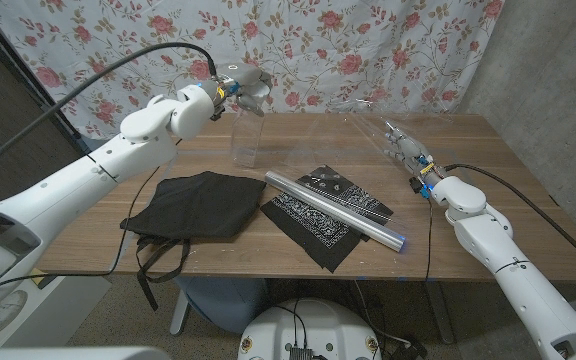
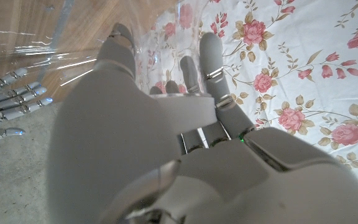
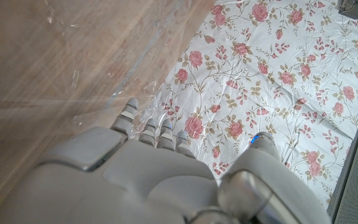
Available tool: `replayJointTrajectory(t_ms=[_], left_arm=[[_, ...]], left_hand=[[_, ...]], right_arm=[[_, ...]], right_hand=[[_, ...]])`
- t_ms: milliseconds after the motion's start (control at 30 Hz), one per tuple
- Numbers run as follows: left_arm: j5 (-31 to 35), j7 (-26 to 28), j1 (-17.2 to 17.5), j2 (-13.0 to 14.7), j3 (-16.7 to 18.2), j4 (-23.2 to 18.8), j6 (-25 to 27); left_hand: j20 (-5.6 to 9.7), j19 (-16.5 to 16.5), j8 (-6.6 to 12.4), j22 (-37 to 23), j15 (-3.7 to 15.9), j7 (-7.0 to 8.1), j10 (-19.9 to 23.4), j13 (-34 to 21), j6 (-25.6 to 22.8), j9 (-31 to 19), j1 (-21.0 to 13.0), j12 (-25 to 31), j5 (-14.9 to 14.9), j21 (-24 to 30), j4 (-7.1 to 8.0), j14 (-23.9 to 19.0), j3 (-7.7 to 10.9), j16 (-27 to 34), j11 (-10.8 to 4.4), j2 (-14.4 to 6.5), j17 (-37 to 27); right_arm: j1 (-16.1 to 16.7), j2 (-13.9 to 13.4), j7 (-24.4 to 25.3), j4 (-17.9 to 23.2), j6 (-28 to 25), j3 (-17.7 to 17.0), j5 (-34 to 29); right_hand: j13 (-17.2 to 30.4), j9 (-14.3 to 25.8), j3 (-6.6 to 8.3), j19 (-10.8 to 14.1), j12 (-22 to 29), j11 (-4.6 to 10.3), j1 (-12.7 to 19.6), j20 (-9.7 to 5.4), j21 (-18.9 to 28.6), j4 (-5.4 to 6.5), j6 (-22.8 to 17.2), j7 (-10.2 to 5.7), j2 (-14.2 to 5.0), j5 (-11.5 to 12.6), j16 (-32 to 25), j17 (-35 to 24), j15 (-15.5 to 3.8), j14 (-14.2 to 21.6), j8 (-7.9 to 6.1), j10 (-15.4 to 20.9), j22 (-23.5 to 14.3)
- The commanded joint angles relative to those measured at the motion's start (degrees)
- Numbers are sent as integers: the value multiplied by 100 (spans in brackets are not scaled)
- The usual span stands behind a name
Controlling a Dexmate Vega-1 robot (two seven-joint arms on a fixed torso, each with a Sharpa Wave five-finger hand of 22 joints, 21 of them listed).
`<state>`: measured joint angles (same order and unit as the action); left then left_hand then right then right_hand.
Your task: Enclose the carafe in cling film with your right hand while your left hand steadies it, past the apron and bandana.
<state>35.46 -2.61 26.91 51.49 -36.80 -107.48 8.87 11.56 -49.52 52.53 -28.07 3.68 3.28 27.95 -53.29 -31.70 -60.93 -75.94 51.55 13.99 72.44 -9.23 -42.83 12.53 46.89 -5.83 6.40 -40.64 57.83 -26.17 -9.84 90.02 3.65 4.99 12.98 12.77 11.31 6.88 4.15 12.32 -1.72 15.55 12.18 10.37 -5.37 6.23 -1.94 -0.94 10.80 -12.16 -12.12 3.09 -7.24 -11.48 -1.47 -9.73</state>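
left robot hand (image 1: 240, 82) clamped on carafe (image 1: 245, 135) top | right robot hand (image 1: 405, 148) open beside cling film (image 1: 363, 125) sheet — tension to be kept (no sag) | carafe held upright while film is drawn round

1. Your carafe (image 1: 246, 135) stands at the table's (image 1: 488, 150) far side, left of centre, with your left hand (image 1: 243, 85) on its top.
2. The apron (image 1: 196, 205) lies near and left of the carafe.
3. The bandana (image 1: 328, 212) lies right of the apron, at the middle.
4. The cling film roll (image 1: 336, 207) lies across the bandana, running from far left to near right.
5. Your right hand (image 1: 400, 145) is at the far right, open beside the film sheet (image 1: 353, 125) that stretches left toward the carafe.
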Motion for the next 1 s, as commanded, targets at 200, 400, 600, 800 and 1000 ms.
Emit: replayJointTrajectory(t_ms=[200, 400, 600, 800, 1000], left_arm=[[-340, 706, 361, 13, 281, -149, -2], [-497, 954, 517, -24, 379, -179, 16], [-831, 1163, 699, -87, 516, -181, 2], [-1013, 1287, 785, -90, 557, -192, -82], [-1184, 1590, 921, -166, 665, -180, -160]], left_hand=[[128, -561, 91, -421, 546, 80, -32, -118, -12, -75, -1597, 173, 113, 482, -19, -851, -22, 1513, -110, -1420, -853], [132, -561, 107, -445, 580, 89, -98, -220, -3, -82, -1642, 254, 152, 503, -26, -948, -24, 1568, -133, -1392, -731], [133, -547, 114, -406, 579, 87, -103, -193, 15, -86, -1656, 266, 176, 478, -15, -903, -26, 1630, -150, -1393, -739], [133, -549, 114, -393, 596, 103, -117, -183, 11, -65, -1664, 283, 198, 474, -7, -886, -29, 1669, -141, -1395, -709], [133, -553, 139, -389, 585, 87, -118, -166, 19, -88, -1674, 308, 220, 479, -3, -874, -33, 1715, -136, -1395, -660]], right_arm=[[26, -10, -4, 29, 38, -18, 30], [53, -20, -2, 56, 61, -25, 29], [94, -36, 34, 117, 40, -35, 12], [116, -54, 74, 180, -23, -43, 3], [106, -61, 79, 193, -50, -37, 5]], right_hand=[[20, 9, 17, -33, -2, 46, 9, 6, 39, -11, -30, -30, -54, -10, -18, -16, 10, -49, -56, 5, -18], [20, 9, 19, -31, -2, 37, 10, 6, 41, -14, -36, -33, -59, -10, -18, -15, 12, -53, -56, 6, -18], [19, 8, 19, -30, -2, 52, 10, 5, 42, -17, -38, -36, -61, -10, -20, -14, 7, -52, -54, 5, -18], [19, 8, 26, -29, 1, 54, 16, 5, 43, -20, -55, -34, -78, -8, -21, -13, 8, -54, -58, 13, -18], [19, 8, 28, -29, 2, 51, 18, 6, 43, -23, -64, -34, -82, -8, -22, -13, 7, -53, -60, 17, -17]])
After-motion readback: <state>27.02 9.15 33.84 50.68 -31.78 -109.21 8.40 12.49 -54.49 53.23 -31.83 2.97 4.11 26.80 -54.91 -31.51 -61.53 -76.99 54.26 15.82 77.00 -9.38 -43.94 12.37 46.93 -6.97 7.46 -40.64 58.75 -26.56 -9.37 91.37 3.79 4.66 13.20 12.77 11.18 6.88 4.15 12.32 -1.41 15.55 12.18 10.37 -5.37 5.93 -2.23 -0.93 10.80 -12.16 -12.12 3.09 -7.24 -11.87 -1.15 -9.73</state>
